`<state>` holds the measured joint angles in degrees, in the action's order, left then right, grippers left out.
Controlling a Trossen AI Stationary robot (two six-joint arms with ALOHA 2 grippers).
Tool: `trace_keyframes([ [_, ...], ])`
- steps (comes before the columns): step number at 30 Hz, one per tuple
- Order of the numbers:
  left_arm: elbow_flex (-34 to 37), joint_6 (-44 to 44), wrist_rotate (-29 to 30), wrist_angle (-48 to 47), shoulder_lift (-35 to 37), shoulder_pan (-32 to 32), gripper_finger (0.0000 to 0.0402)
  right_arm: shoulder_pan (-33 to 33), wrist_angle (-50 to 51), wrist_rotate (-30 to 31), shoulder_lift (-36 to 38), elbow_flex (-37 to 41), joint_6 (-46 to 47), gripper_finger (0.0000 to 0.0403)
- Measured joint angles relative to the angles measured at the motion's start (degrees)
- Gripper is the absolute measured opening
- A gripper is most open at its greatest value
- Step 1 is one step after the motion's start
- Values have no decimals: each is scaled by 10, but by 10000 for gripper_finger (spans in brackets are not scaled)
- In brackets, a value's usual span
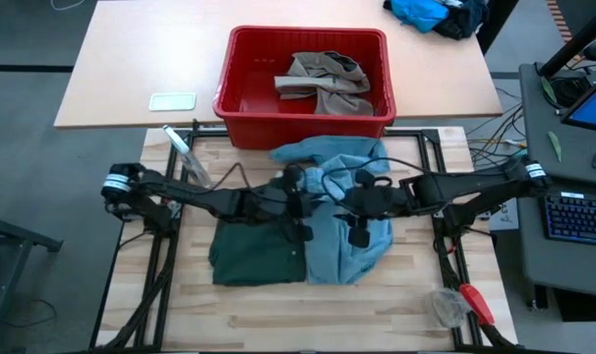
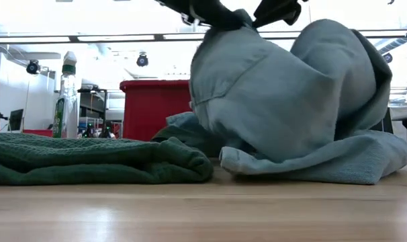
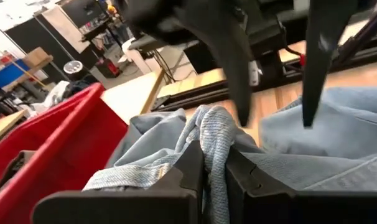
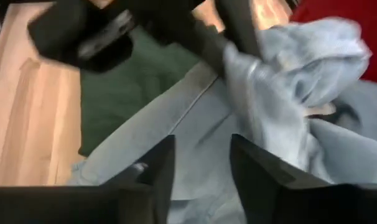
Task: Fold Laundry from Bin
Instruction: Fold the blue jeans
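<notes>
Left gripper [image 3: 214, 180] fingers are pinching a fold of the light blue trousers [image 1: 347, 211], lifted in a hump mid-bench; right gripper [image 4: 201, 171] fingers stand spread, holding nothing. Green shorts [image 1: 259, 254] lie folded flat alongside, so that's one piece done by the look of it. The khaki piece [image 1: 323, 81] waits, crumpled, in the red bin [image 1: 241, 123].

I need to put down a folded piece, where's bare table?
Bare wood lies along the near edge below the green shorts and denim trousers, and left of the shorts. Crowded: the middle, where the left gripper and right gripper meet, up to the red bin.
</notes>
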<state>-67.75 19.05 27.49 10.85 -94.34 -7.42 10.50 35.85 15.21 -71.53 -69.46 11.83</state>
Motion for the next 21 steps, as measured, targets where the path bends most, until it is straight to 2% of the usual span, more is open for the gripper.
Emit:
trace_keyframes([
  [5, -49, -1, 15, -21, -64, 0, 7, 0, 88, 1, 1, -35, 55, 215],
  [10, -84, -2, 30, -20, -101, 0, 7, 0, 136, 27, 2, -37, 92, 257],
  [14, -95, -2, 26, -19, -106, -1, 7, 0, 133, 33, 1, -15, 101, 276],
  [21, -100, -11, -2, -20, -100, -9, 7, -4, 94, 89, -15, 8, 92, 279],
])
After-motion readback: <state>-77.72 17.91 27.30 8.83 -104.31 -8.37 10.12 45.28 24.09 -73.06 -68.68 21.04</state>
